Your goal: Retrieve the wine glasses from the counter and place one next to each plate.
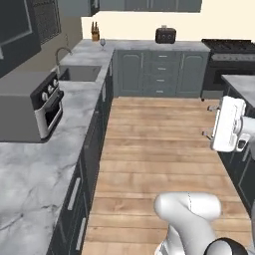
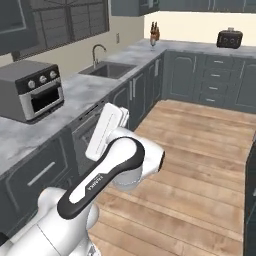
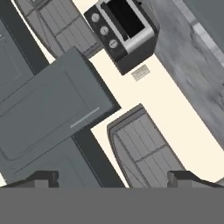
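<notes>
Wine glass (image 1: pixel 102 44): one, on far counter (image 1: pixel 89 50) | toaster oven (image 1: pixel 35 107): one | gripper (image 3: pixel 113 178): spread, empty

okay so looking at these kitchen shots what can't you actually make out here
- Wine glass: tiny at the counter's far end in both base views; a second one can't be made out.
- Plates: the surface at the left base view's right edge is cut off.
- Gripper: hand view shows just the fingertips, jaws apart, nothing between.
- Knife block: too small to count knives.
</notes>
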{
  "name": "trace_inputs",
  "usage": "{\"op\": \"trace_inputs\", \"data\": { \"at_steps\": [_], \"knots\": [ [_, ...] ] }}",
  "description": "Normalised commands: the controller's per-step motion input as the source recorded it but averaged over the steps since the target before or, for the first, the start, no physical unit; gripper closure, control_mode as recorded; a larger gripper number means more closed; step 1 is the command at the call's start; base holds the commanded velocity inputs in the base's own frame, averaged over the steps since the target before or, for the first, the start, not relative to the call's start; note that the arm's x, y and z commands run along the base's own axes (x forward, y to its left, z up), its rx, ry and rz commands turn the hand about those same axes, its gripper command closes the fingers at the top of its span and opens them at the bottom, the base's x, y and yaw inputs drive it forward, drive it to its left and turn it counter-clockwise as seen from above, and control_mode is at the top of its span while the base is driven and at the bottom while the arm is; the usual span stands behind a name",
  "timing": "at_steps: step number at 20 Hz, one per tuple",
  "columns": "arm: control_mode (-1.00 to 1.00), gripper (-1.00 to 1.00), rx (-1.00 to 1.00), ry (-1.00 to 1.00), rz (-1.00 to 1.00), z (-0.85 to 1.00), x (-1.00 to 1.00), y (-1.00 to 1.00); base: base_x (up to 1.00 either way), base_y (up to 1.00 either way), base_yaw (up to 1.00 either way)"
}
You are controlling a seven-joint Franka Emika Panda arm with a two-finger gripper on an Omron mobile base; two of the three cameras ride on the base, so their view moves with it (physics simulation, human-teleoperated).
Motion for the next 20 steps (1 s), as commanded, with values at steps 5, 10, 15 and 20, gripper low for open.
{"op": "trace_inputs", "data": {
  "at_steps": [5,10,15,20],
  "knots": [
    [1.00,-1.00,0.00,0.00,0.00,0.00,0.00,0.00,1.00,0.12,-0.20],
    [1.00,-1.00,0.00,0.00,0.00,0.00,0.00,0.00,1.00,0.19,-0.25],
    [1.00,-1.00,0.00,0.00,0.00,0.00,0.00,0.00,1.00,0.01,-0.20],
    [1.00,-1.00,0.00,0.00,0.00,0.00,0.00,0.00,1.00,0.19,0.00]
  ]
}}
